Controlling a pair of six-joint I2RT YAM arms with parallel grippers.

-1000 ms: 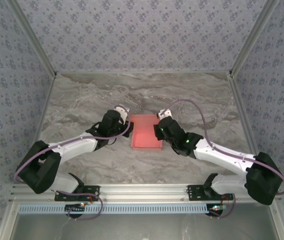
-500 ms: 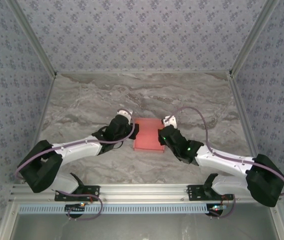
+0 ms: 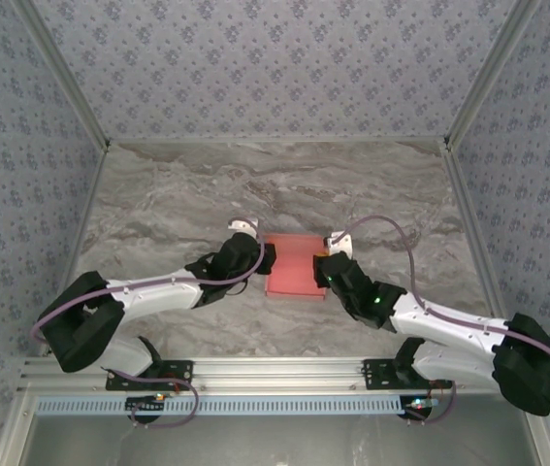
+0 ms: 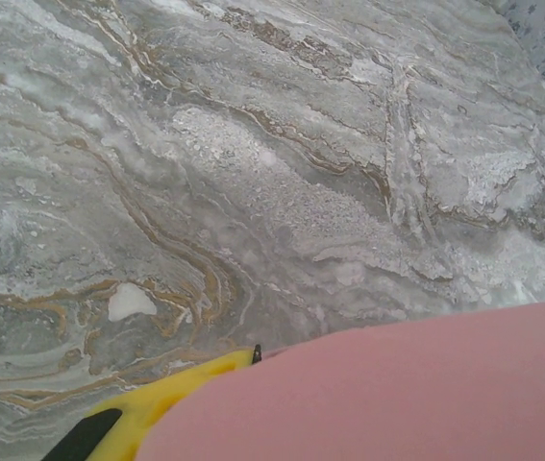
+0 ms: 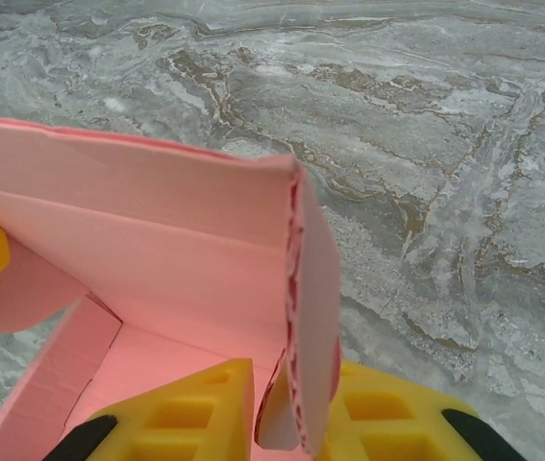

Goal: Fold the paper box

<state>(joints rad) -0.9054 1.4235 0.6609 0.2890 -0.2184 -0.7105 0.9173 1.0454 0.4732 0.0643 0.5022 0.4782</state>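
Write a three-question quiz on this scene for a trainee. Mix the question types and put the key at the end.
1. True or false: in the top view, the paper box is between the left gripper and the right gripper.
2. In the right wrist view, what stands between the right gripper's fingers?
A. a wall of the paper box
B. a cable
C. nothing
3. Fill in: the fingers are ___ in colour.

Key: 1 true; 2 A; 3 yellow.
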